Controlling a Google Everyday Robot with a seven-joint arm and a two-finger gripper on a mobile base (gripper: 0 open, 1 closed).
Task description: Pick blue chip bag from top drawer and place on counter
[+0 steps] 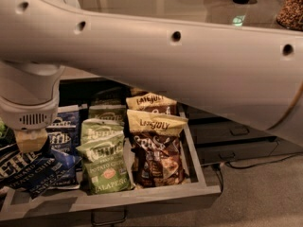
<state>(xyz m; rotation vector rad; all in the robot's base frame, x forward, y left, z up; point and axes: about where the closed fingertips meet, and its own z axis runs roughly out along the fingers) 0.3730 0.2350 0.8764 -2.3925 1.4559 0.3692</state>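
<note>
The top drawer (142, 198) stands open and is full of snack bags. A dark blue chip bag (33, 170) lies tilted at the drawer's left end, reaching past its left side. My gripper (29, 146) hangs from the thick white arm (180, 65) directly over this bag's top edge and is shut on it. The fingertips are visible between the wrist and the bag. The glossy counter (189, 4) runs across the top, behind the arm.
A second blue bag (66, 129) lies behind the held one. Green jalapeño bags (104, 160) and brown bags (156, 150) fill the middle and right of the drawer. Shut lower drawers (236, 136) are at the right. A bowl (291, 8) stands on the counter's right.
</note>
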